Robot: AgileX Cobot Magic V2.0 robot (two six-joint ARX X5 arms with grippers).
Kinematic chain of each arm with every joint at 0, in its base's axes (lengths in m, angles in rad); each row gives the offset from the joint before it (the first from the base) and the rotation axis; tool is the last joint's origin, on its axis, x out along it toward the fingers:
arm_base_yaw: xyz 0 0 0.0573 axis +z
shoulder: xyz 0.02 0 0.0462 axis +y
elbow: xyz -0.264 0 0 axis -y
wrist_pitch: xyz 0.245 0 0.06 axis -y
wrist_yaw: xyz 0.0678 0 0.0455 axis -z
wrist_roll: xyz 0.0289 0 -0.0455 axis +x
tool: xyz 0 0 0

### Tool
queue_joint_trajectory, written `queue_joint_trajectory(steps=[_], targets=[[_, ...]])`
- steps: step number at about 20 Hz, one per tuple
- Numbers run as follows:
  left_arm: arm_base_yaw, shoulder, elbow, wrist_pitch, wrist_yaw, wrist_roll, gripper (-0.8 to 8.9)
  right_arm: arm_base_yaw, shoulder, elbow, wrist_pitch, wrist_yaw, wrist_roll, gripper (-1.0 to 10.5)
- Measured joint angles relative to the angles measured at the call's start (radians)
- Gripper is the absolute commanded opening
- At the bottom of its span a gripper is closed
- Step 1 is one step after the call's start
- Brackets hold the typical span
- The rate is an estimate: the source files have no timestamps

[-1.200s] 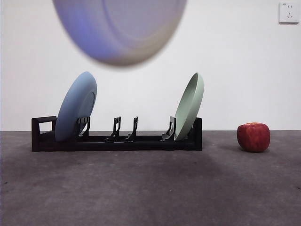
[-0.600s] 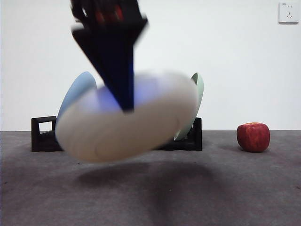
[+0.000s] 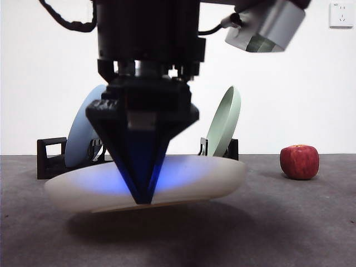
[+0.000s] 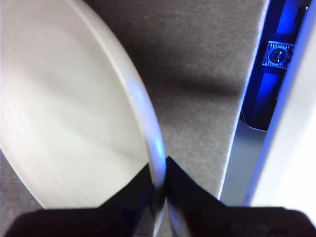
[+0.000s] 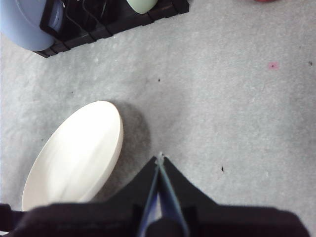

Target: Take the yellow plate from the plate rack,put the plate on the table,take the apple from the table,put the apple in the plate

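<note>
I see the long black slotted plate rack [image 3: 53,161] far left. My left gripper [image 3: 143,197] pinches the rim of the round cream plate [image 3: 189,178] low over the dark grey table [image 3: 289,222]. The dark red apple [image 3: 300,162] sits right. My right gripper [image 5: 160,160] hangs closed and empty.

Left tool [image 4: 159,183] pinching yellow plate [image 4: 64,118] (rim)

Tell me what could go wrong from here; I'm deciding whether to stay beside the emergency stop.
The left gripper pinches only the rim of the yellow plate, which hangs tilted just above the table; opening now could let it drop or rock. The plate rack, with a blue plate and a green plate, stands close behind, so a backward swing might knock it. The apple sits clear of the plate.
</note>
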Motion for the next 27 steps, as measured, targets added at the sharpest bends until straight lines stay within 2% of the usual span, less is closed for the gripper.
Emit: queue_joint_trajectory(steps=[1, 4, 5, 8, 12, 13, 15, 16, 17, 18, 22, 27], targets=[[-0.002, 0.003, 0.000, 0.002, 0.000, -0.003, 1.17, 0.000, 0.000, 0.000, 0.000, 0.000, -0.002, 0.0], [-0.002, 0.005, 0.000, 0.018, 0.009, -0.048, 6.03, 0.000, 0.000, 0.000, 0.000, 0.000, -0.003, 0.0], [-0.002, 0.005, 0.000, 0.018, 0.008, -0.059, 6.34, 0.000, 0.000, 0.000, 0.000, 0.000, -0.003, 0.0], [0.000, 0.005, 0.000, 0.015, 0.009, -0.068, 6.31, 0.000, 0.000, 0.000, 0.000, 0.000, -0.003, 0.0], [0.001, 0.005, 0.070, -0.087, 0.036, -0.076, 6.23, 0.000, 0.000, 0.000, 0.006, 0.007, -0.003, 0.0], [0.001, 0.005, 0.116, -0.129, 0.073, -0.083, 5.63, 0.000, 0.005, 0.000, 0.016, 0.024, -0.002, 0.0], [0.001, 0.003, 0.184, -0.185, 0.127, -0.087, 3.47, 0.000, 0.018, 0.000, 0.038, 0.032, 0.001, 0.0], [0.001, -0.006, 0.222, -0.207, 0.167, -0.087, 1.65, 0.000, 0.029, 0.000, 0.056, 0.034, 0.005, 0.0], [0.001, -0.023, 0.252, -0.217, 0.209, -0.090, 0.26, 0.000, 0.042, 0.007, 0.059, 0.037, 0.009, 0.0], [0.001, -0.049, 0.274, -0.215, 0.246, -0.098, -0.13, 0.000, 0.058, 0.019, 0.060, 0.047, 0.013, 0.0], [0.001, -0.213, 0.280, -0.209, 0.350, -0.107, -0.08, 0.000, 0.144, 0.124, 0.055, 0.127, 0.016, 0.0], [0.001, -0.421, 0.280, -0.228, 0.380, -0.117, -0.08, 0.000, 0.305, 0.326, 0.027, 0.173, 0.014, 0.0]])
